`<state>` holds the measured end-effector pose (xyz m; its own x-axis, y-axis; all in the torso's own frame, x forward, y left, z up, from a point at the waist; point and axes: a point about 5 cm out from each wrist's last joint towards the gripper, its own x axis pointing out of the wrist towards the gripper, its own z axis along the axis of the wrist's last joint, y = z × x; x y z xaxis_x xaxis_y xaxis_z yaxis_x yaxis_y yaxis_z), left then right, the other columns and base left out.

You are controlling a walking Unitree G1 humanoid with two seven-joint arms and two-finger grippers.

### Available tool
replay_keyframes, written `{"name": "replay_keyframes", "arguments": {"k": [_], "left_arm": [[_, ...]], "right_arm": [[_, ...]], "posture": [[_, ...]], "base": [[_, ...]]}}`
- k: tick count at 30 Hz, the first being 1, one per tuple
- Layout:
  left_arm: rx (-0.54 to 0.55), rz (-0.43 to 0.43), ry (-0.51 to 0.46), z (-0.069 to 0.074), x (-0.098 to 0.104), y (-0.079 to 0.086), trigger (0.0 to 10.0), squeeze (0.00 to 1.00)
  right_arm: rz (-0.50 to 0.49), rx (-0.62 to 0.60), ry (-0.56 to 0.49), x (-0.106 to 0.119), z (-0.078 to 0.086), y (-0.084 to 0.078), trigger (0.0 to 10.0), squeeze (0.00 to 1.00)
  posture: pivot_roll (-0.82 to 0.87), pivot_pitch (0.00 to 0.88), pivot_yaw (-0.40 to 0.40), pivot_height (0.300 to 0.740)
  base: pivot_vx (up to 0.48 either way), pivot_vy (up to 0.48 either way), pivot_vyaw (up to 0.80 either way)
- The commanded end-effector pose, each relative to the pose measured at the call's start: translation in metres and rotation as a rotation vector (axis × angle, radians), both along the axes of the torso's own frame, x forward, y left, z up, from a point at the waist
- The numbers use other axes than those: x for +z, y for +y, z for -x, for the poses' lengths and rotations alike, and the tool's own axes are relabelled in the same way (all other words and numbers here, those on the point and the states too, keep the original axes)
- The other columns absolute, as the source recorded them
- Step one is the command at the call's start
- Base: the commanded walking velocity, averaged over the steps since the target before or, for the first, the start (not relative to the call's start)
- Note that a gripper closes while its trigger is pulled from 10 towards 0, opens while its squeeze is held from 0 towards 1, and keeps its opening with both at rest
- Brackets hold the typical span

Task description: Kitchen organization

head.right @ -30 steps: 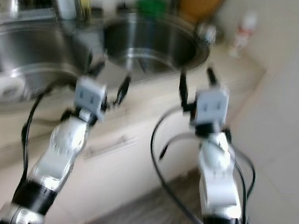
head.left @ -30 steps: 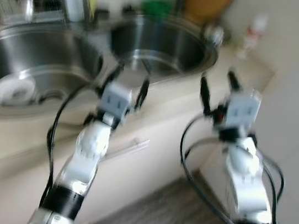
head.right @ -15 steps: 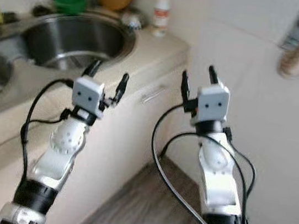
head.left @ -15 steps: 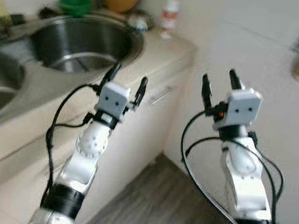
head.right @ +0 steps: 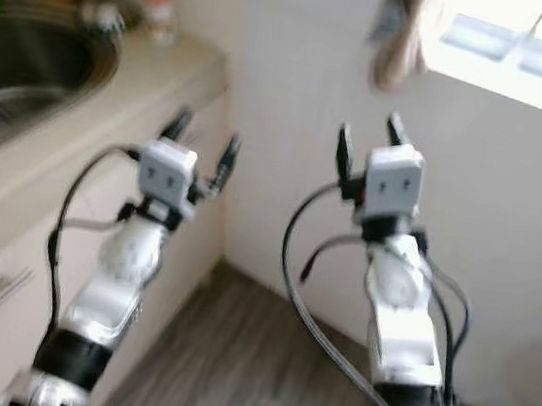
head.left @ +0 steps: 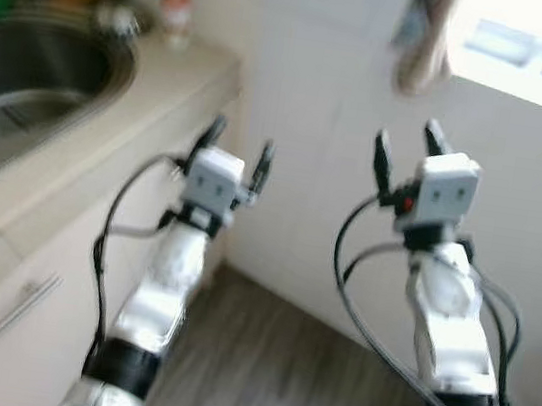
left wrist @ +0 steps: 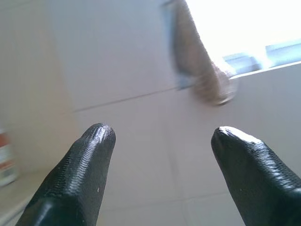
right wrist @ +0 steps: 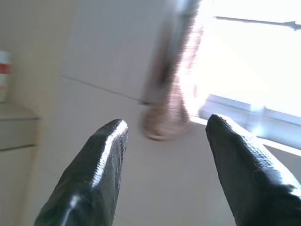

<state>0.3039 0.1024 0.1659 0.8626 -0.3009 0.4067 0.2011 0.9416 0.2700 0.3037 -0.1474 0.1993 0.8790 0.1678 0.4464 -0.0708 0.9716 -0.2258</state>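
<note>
Both grippers, left (head.left: pixel 238 146) and right (head.left: pixel 406 147), were raised with jaws apart, holding nothing. A small bottle (head.left: pixel 174 8) stood at the counter's (head.left: pixel 110 130) far corner beside the sink (head.left: pixel 38 64).

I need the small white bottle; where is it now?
The bottle stands at the counter's far corner by the wall, right of the sink.

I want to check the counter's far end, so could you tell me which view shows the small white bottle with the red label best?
The left eye view: the small white bottle with the red label stands whole on the beige counter. The right eye view shows it similarly; each wrist view catches a sliver at its edge.
</note>
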Motion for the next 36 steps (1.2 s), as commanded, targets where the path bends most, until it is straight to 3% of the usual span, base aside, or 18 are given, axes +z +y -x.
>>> {"name": "replay_keyframes", "arguments": {"k": [1,20,27,36], "left_arm": [[0.002,-0.005,-0.007,-0.0010,0.0022,0.0012,10.0,0.00],[-0.002,-0.010,0.003,-0.0016,0.0004,-0.0005,10.0,0.00],[-0.004,-0.016,0.007,-0.0027,0.0002,-0.0010,10.0,0.00],[-0.004,-0.005,0.001,-0.0026,0.0008,-0.0002,10.0,0.00]], "right_arm": [[0.005,0.000,0.000,0.0010,-0.0008,0.0005,10.0,0.00],[0.001,-0.018,0.027,-0.0039,-0.0050,-0.0013,10.0,0.00],[0.017,-0.025,0.025,-0.0040,-0.0055,-0.0014,10.0,0.00],[0.023,-0.027,0.033,-0.0060,-0.0065,-0.0010,10.0,0.00]], "posture": [[-0.11,0.000,-0.002,0.740],[-0.12,0.000,0.001,0.740],[-0.12,0.000,0.004,0.740],[-0.12,0.000,0.003,0.740]], "base": [[0.000,0.000,-0.80],[0.000,-0.090,-0.80],[0.000,-0.426,-0.80],[0.000,0.000,-0.80]]}}
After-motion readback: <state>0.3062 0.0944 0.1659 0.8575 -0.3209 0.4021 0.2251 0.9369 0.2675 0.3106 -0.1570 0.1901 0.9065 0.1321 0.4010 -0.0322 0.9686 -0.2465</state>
